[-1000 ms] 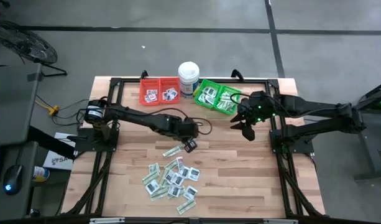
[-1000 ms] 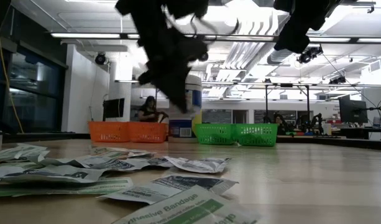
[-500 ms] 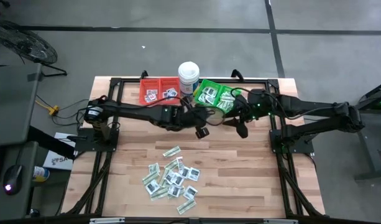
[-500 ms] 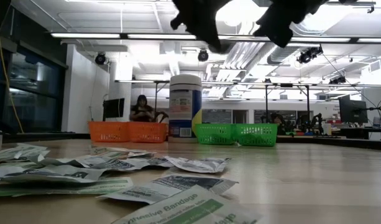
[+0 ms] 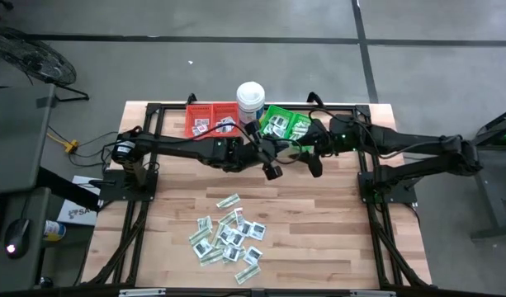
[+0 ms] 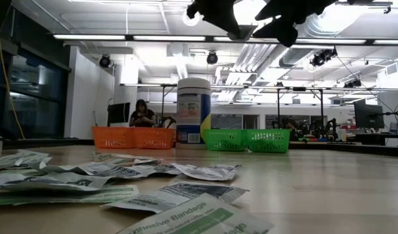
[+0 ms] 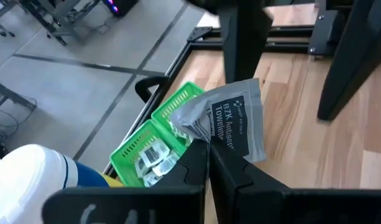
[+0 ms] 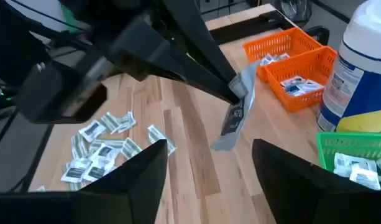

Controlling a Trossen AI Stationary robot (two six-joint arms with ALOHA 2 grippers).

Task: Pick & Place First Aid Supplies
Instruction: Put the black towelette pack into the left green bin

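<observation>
Now | left end effector (image 7: 207, 146) clamped on one white antiseptic packet (image 7: 235, 118), aloft near green bin (image 5: 286, 125) | right end effector (image 8: 206, 152) spread apart, facing it | roughly fifteen packets (image 5: 226, 233) heaped on wooden counter (image 5: 319, 223) | four bins: two orange, two green | one white tub (image 5: 251, 101) | lab room behind.

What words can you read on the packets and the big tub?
"Adhesive Bandage": packet nearest the low camera.
"BZK Antiseptic Towelette", partly creased: packet pinched in the left hand.
Tub label: too blurred to read.
Pile packets: print too small.
</observation>
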